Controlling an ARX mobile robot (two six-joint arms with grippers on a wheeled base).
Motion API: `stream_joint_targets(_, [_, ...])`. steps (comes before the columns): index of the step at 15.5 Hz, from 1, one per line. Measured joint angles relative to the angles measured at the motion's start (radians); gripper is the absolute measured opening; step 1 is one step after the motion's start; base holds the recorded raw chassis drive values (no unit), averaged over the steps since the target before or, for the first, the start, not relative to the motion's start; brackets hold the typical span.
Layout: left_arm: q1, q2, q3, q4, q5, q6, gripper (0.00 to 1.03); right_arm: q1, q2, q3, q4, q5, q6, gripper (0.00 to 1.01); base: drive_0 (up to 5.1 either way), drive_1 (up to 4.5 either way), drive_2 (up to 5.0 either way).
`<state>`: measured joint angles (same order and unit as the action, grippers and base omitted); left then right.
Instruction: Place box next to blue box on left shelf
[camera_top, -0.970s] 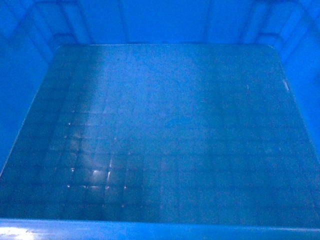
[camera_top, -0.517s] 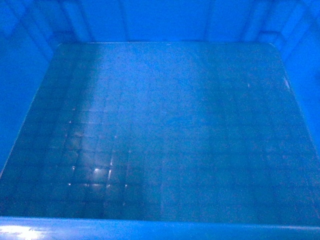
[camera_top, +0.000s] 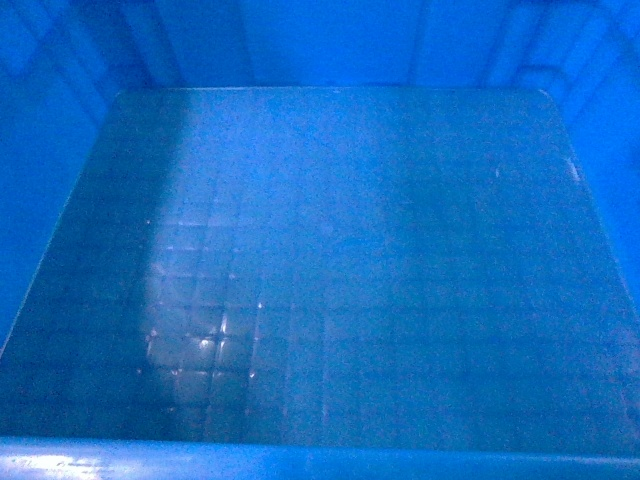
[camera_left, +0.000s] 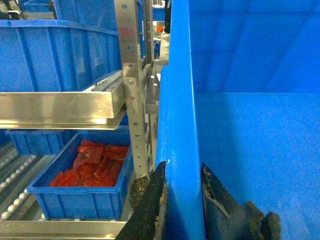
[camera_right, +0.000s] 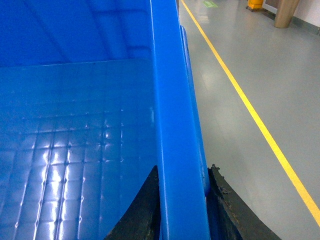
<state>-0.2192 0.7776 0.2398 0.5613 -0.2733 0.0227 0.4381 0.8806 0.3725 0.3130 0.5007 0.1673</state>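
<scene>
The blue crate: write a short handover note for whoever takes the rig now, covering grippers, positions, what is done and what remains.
Left gripper: shut on the left rim of the large bright blue open-top plastic crate.
Right gripper: shut on its right rim.
The crate is empty, carried between both arms.
Metal rack stands left of it, with a smaller blue bin of red packets on rollers.
Done: crate gripped.
Left: set it on the shelf beside the blue box; that spot is not in view.
</scene>
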Motion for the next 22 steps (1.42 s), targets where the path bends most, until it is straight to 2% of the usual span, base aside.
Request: stream_joint_targets(22, [0.0,0.0,0.0,0.002,0.0,0.0,0.12,0.0,0.0,0.0,0.001,0.0,0.0,0.19,-5.0,2.42,2.4])
